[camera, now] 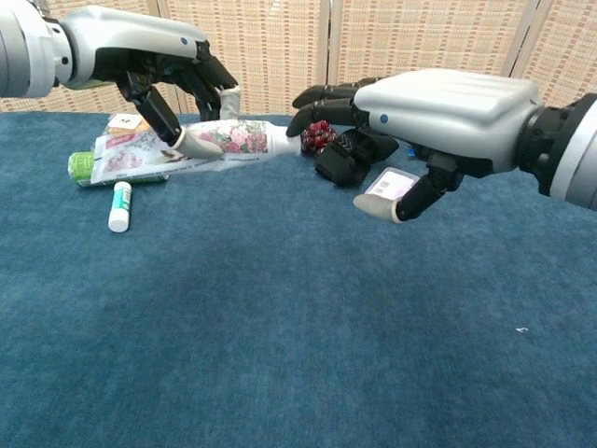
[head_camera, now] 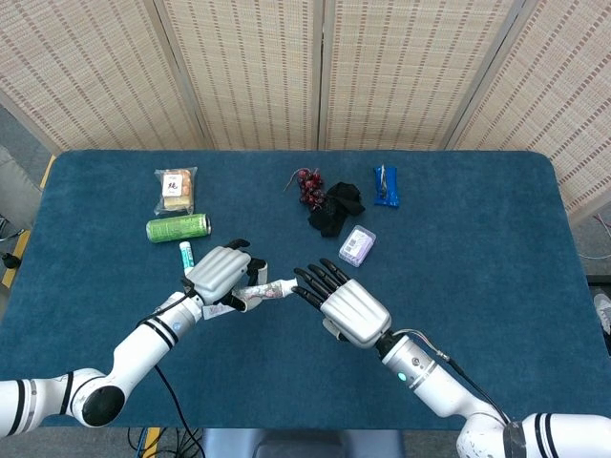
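My left hand (head_camera: 221, 274) (camera: 159, 65) grips a flower-printed tube with a white cap (head_camera: 268, 290) (camera: 201, 145) and holds it above the blue table, cap pointing to the right. My right hand (head_camera: 347, 307) (camera: 438, 107) is open, palm down, its black fingertips (head_camera: 304, 283) (camera: 308, 98) reaching to the tube's cap end. Whether they touch the cap is unclear. Nothing is held in the right hand.
A green can (head_camera: 178, 227) (camera: 84, 164), a snack packet (head_camera: 176, 188) and a small white-and-green stick (head_camera: 186, 254) (camera: 118, 205) lie at the left. Red grapes (head_camera: 309, 185), a black cloth (head_camera: 334, 208) (camera: 350, 154), a lilac box (head_camera: 357, 245) (camera: 392, 185) and a blue wrapper (head_camera: 385, 185) lie behind the hands.
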`<move>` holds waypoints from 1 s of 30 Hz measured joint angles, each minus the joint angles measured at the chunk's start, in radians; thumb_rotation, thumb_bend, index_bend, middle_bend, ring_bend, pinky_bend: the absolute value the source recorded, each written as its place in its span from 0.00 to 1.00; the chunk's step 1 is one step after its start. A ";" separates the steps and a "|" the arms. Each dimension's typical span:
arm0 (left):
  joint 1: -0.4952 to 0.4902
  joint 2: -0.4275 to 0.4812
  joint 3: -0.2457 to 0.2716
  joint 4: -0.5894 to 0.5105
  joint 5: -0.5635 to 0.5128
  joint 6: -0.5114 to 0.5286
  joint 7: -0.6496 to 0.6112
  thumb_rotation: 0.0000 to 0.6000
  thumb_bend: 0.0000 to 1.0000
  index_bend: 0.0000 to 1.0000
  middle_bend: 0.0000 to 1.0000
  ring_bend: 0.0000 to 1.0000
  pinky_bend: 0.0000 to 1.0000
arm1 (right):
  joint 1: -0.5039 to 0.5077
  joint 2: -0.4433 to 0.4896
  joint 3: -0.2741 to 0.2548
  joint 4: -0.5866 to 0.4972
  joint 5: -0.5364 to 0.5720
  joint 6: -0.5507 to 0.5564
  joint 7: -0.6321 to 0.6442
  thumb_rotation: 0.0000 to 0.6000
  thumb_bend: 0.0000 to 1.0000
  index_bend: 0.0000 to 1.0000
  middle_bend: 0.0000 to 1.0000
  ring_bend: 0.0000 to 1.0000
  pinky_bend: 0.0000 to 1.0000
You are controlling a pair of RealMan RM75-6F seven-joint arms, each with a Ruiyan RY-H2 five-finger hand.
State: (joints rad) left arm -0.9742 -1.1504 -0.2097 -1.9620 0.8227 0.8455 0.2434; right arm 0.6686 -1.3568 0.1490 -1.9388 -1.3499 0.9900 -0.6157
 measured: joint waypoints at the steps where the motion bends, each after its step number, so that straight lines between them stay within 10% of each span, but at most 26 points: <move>1: 0.000 0.001 0.001 0.001 0.002 -0.001 -0.002 1.00 0.28 0.55 0.66 0.40 0.10 | 0.001 0.000 0.000 0.003 0.004 0.001 0.001 1.00 0.33 0.17 0.01 0.00 0.00; 30: 0.016 0.042 -0.001 -0.035 0.071 -0.023 -0.086 1.00 0.28 0.55 0.66 0.40 0.10 | 0.051 -0.039 -0.013 0.085 0.079 0.005 0.023 1.00 0.33 0.17 0.01 0.00 0.00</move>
State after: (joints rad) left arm -0.9580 -1.1085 -0.2108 -1.9974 0.8938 0.8220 0.1570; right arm 0.7194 -1.3959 0.1361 -1.8535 -1.2710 0.9951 -0.5924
